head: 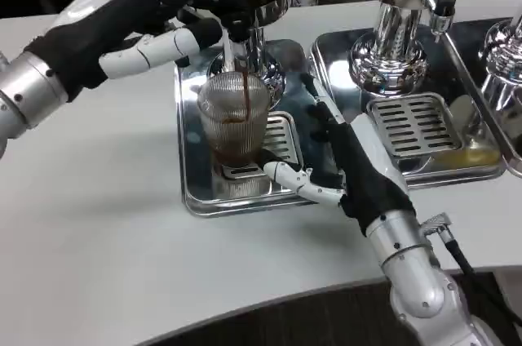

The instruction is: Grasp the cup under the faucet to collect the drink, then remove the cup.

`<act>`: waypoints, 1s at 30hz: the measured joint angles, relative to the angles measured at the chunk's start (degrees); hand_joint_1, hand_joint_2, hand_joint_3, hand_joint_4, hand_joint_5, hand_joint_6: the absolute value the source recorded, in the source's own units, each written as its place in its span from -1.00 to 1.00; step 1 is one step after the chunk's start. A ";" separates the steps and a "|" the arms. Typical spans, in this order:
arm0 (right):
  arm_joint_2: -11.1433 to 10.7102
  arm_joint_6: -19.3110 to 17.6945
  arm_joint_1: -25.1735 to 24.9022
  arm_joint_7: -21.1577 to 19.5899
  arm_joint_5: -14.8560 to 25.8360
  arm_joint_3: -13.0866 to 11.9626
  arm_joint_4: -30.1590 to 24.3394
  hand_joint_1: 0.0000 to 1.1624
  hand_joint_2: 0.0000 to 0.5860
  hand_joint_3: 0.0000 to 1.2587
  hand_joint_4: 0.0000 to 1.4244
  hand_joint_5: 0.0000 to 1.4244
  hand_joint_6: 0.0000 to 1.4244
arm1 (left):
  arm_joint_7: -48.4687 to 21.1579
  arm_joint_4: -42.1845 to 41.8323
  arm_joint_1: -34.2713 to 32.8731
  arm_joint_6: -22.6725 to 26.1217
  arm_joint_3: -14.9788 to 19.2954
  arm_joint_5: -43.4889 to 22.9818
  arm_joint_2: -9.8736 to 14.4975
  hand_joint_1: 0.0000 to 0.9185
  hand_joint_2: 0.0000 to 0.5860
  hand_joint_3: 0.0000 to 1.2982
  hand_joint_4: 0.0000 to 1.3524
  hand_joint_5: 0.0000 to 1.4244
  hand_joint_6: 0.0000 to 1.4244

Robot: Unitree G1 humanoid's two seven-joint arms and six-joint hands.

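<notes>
Fill step in progress: the ribbed clear cup (234,121) sits on the steel drip tray (192,191) at centre frame, directly under the faucet (231,51), with a dark stream running in and the drink roughly a third up. The left robot hand (181,18), upper left, has its fingers on the faucet lever, apparently holding it open; the right robot hand (322,158) lies at the cup's base on its right, fingers spread beside it, grip not confirmable. Next move likely: release the lever once full, let the stream stop, then clamp the cup firmly and draw it level off the tray toward the lower frame to avoid spilling.
</notes>
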 measured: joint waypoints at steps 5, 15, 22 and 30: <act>1.06 0.00 -1.95 -1.41 -0.12 0.29 3.18 0.05 -0.37 -1.00 -1.00 -0.89 -0.71 | 0.00 -0.05 0.00 0.24 0.03 -0.03 0.01 -0.95 -0.67 -0.50 -0.47 -0.40 0.05; 2.71 -0.24 -6.47 -2.46 0.03 0.64 9.57 0.06 -0.37 -1.00 -1.00 -0.89 -0.72 | 0.00 -0.30 0.00 0.62 0.06 -0.09 0.02 -0.97 -0.66 -0.50 -0.47 -0.40 0.05; 3.99 -0.56 -9.59 -4.04 -0.06 1.12 14.67 0.06 -0.37 -1.00 -1.00 -0.89 -0.72 | 0.00 -0.50 0.00 0.84 0.14 -0.09 0.05 -0.97 -0.66 -0.50 -0.48 -0.40 0.05; 4.66 -0.74 -12.13 -5.90 -0.05 1.55 18.17 0.05 -0.36 -1.00 -1.00 -0.90 -0.73 | 0.02 -0.83 0.21 1.15 0.57 -0.09 0.05 -0.97 -0.65 -0.52 -0.49 -0.40 0.07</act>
